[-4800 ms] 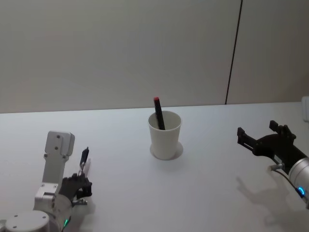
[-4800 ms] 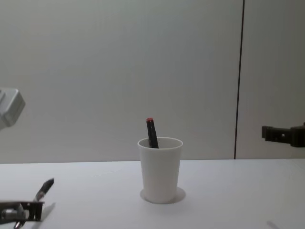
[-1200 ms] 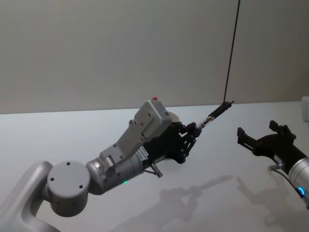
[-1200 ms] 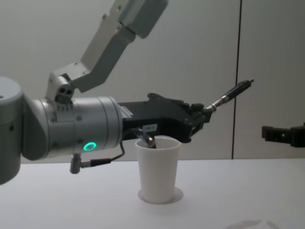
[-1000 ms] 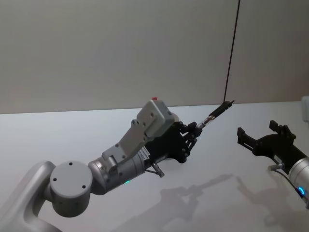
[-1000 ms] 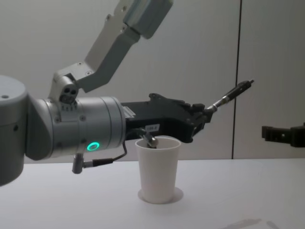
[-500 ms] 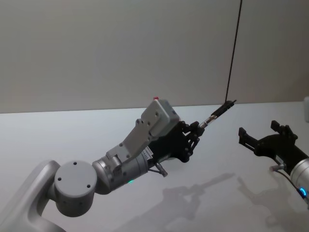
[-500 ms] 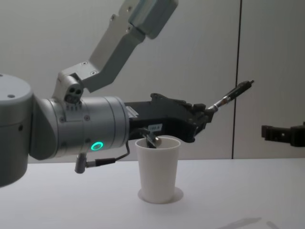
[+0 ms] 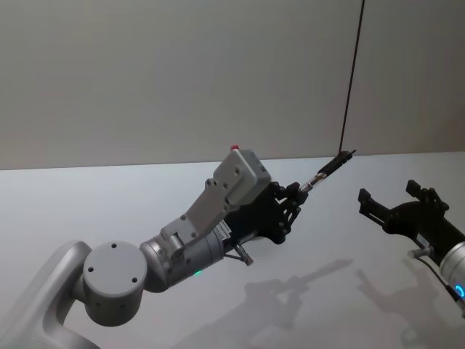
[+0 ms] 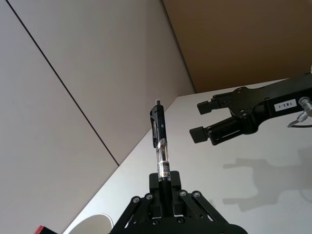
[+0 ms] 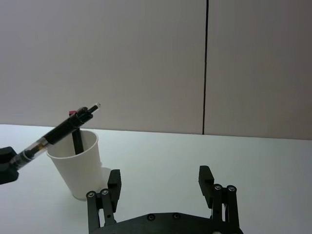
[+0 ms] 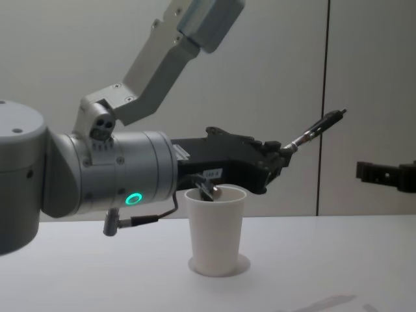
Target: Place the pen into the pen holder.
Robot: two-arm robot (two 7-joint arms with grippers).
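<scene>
White desk (image 12: 325,266) carries the pen holder (image 12: 216,234); just above its rim the left end effector (image 12: 281,156) is clamped on the pen (image 12: 318,129) (slanted upward). Right end effector (image 9: 387,195) hangs well apart, fingers spread.

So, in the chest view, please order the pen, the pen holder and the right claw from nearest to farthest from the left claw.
1. The pen: gripped in the left claw, pointing up and to the right.
2. The pen holder: on the table, below the claw and slightly to its left.
3. The right claw: open, far off at the right edge.
</scene>
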